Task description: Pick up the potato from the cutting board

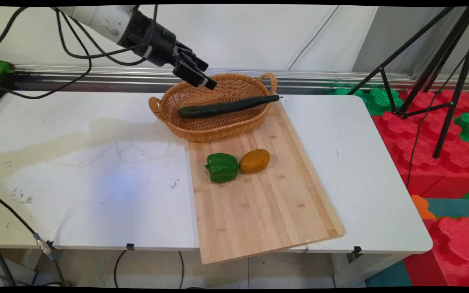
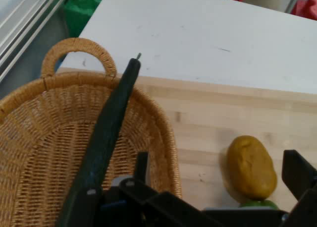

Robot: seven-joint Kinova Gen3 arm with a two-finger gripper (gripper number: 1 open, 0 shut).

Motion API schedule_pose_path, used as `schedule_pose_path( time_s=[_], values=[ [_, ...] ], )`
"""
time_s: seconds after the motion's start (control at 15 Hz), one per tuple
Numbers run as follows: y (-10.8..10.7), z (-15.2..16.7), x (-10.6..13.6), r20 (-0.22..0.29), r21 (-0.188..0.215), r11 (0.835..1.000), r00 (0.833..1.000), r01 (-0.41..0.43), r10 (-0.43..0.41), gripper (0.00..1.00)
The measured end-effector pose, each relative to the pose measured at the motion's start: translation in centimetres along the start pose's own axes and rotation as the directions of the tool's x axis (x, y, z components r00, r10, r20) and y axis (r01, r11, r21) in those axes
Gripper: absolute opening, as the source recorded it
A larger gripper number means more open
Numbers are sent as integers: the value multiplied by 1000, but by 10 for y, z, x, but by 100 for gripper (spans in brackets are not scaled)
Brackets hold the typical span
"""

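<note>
My gripper (image 1: 204,75) hangs open and empty above the back left rim of a wicker basket (image 1: 202,128). A long dark green cucumber (image 1: 226,107) lies across the basket, its stem end resting over the right rim near the handle. In the hand view the cucumber (image 2: 106,133) runs up the picture inside the basket (image 2: 29,152), and the open gripper (image 2: 219,162) has its fingers (image 2: 297,170) wide apart. A green bell pepper (image 1: 221,167) and a yellow-brown potato (image 1: 255,160) lie side by side on a wooden cutting board (image 1: 259,207).
The board reaches from under the basket to past the table's (image 1: 364,162) near edge. Black cables (image 1: 75,53) hang from the arm at upper left. A black tripod (image 1: 442,81) and red and green foam blocks (image 1: 434,154) stand right of the table.
</note>
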Motion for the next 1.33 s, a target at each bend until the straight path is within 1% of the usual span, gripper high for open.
schedule_pose_path(
  time_s=[0.2,0.33,0.53,0.73,0.87,1.2,1.33],
  values=[
    [7,-1,2,-3,-15,999,999,-36,36,100],
    [13,8,5,6,-31,998,999,-54,54,100],
    [24,31,11,29,-59,995,997,-75,77,100],
    [33,53,14,54,-74,993,994,-87,91,100],
    [43,78,17,82,-88,992,992,-92,99,100],
    [61,129,18,147,-102,990,983,-100,115,100],
    [66,144,19,167,-106,989,979,-103,119,100]
  ],
)
